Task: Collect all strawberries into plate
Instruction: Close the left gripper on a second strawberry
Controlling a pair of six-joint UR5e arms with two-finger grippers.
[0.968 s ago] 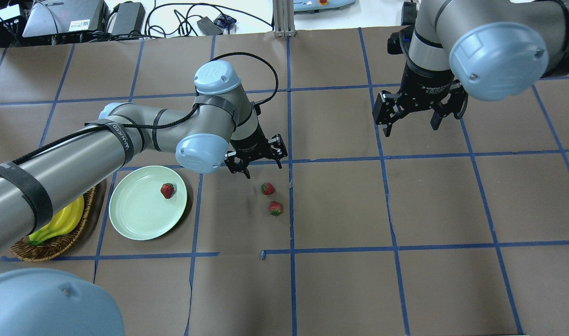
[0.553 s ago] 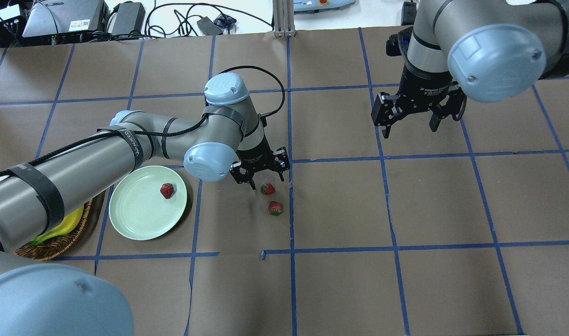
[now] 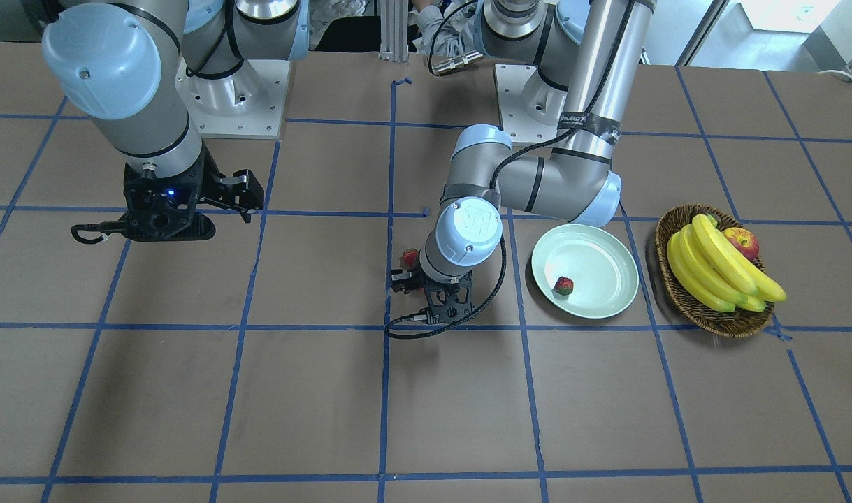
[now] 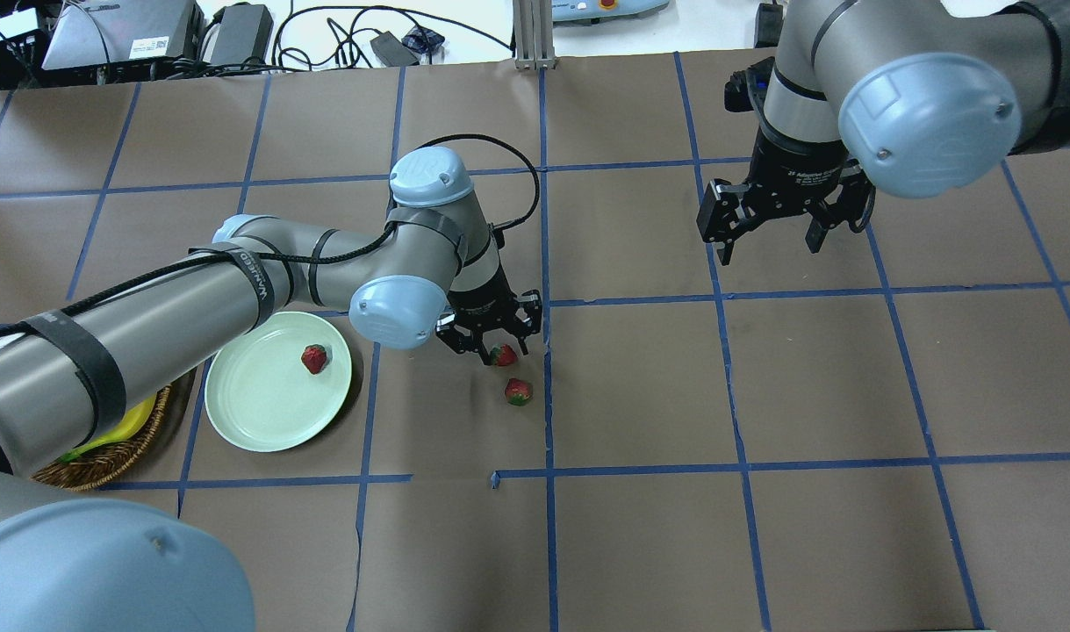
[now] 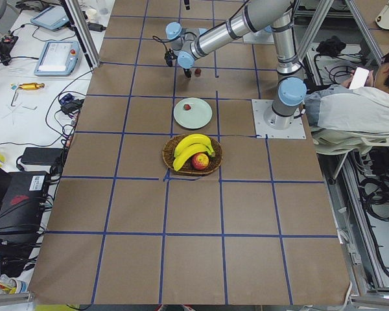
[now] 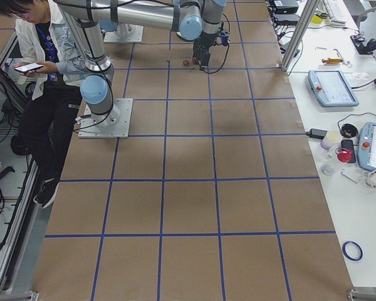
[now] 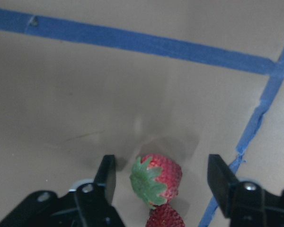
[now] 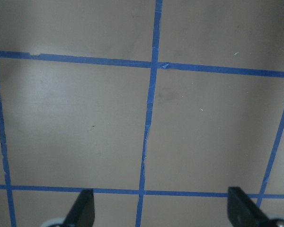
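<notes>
One strawberry (image 4: 314, 358) lies on the pale green plate (image 4: 262, 412). Two more lie on the brown table right of the plate, one farther (image 4: 503, 355) and one nearer (image 4: 518, 391). My left gripper (image 4: 497, 341) is open and low over the farther one, a finger on each side. In the left wrist view that strawberry (image 7: 156, 179) sits between the fingers (image 7: 106, 175) with its green cap showing, and the other berry (image 7: 165, 218) is at the bottom edge. My right gripper (image 4: 771, 244) is open and empty, high over the far right of the table.
A wicker basket (image 3: 719, 318) with bananas (image 3: 712, 265) and an apple (image 3: 741, 242) stands beside the plate (image 3: 600, 251), on the side away from the loose strawberries. Blue tape lines grid the table. The right wrist view shows only bare table between open fingers (image 8: 83, 210).
My left gripper has moved toward the robot and down, from beside the farther strawberry to straddling it. The right gripper shifted slightly. The strawberries have not moved.
</notes>
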